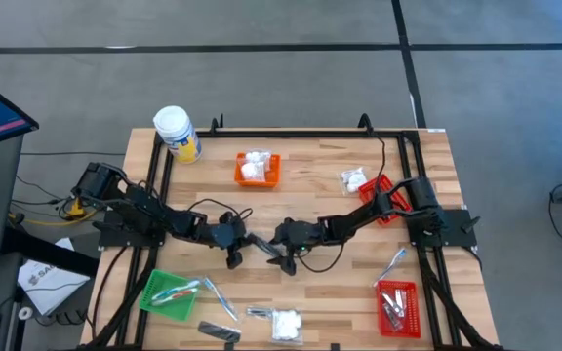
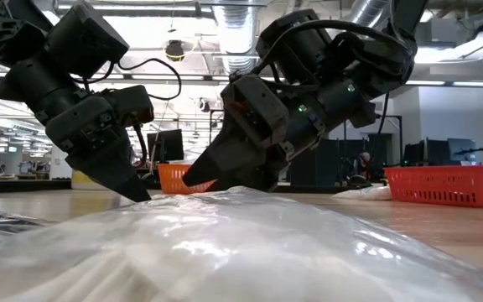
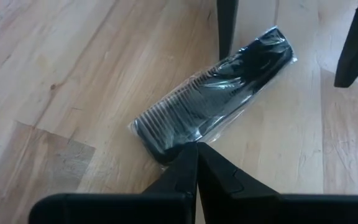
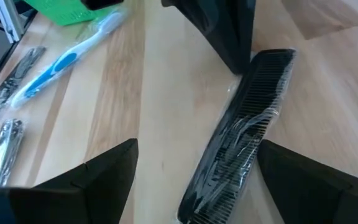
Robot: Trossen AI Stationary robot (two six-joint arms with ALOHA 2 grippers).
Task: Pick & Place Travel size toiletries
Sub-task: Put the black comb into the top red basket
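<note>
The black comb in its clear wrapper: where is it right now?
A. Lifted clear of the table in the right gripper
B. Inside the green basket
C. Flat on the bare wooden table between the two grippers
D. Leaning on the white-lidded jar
C: the black comb lies flat on the wooden table, with the shut left gripper at one end and the open right gripper straddling the other.

Two dark, near-black arms of blocky jointed segments — matte housings with hard edges and rounded motor casings. Black cables looped loosely along both, arching clear of the links by the wrists. Small green indicator lights glowing on the right arm's wrist housing in the low view. Left gripper and right gripper both ending in flat black fingers, wedge-shaped, tapering to narrow tips — smooth, unmarked plastic. Bases bolted on black plates at the table's left and right edges.
</note>
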